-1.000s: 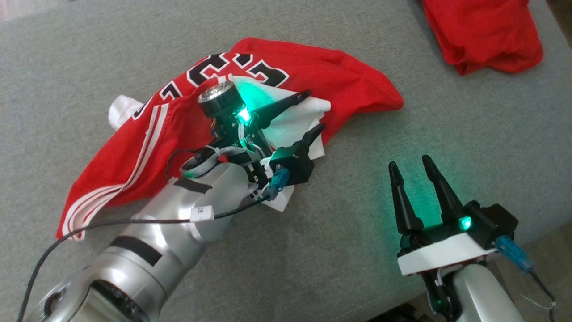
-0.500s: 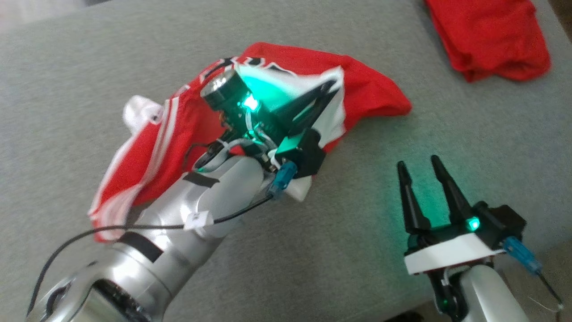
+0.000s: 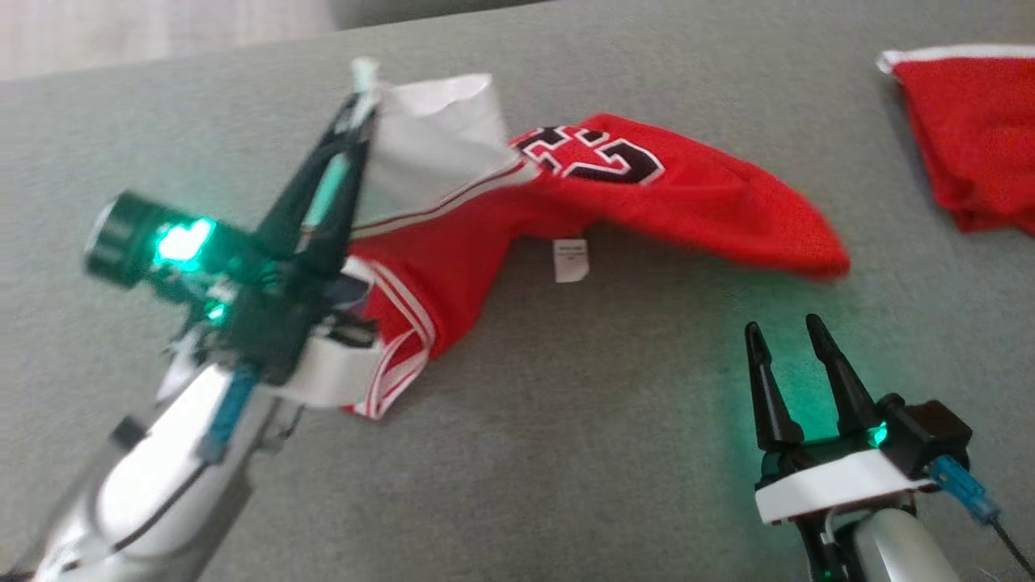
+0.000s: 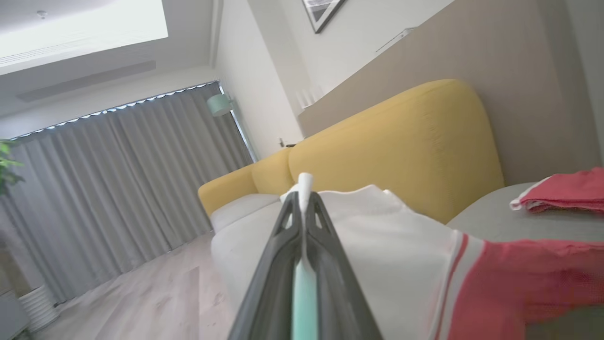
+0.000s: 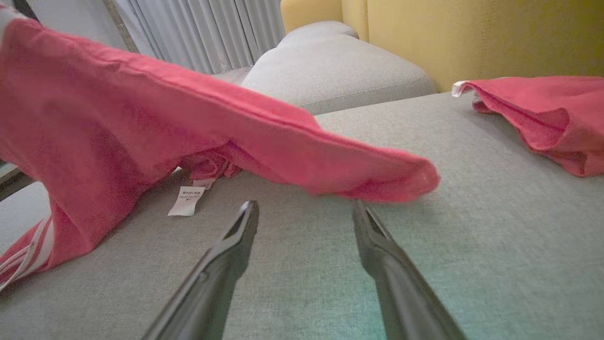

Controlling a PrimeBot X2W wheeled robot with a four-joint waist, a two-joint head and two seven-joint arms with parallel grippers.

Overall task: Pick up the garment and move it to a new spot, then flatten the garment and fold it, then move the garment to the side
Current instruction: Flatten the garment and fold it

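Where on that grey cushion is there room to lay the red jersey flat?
Widest bare patch: the grey cushion nearer the robot than the red jersey, between the left gripper holding it and the right gripper. Also a strip behind the jersey. Crowded: far right, by the other red garment.

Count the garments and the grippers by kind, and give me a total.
Red garments: 2 (jersey, other garment)
Grippers: 2 (left gripper, shut on the jersey; right gripper, open)
Total: 4
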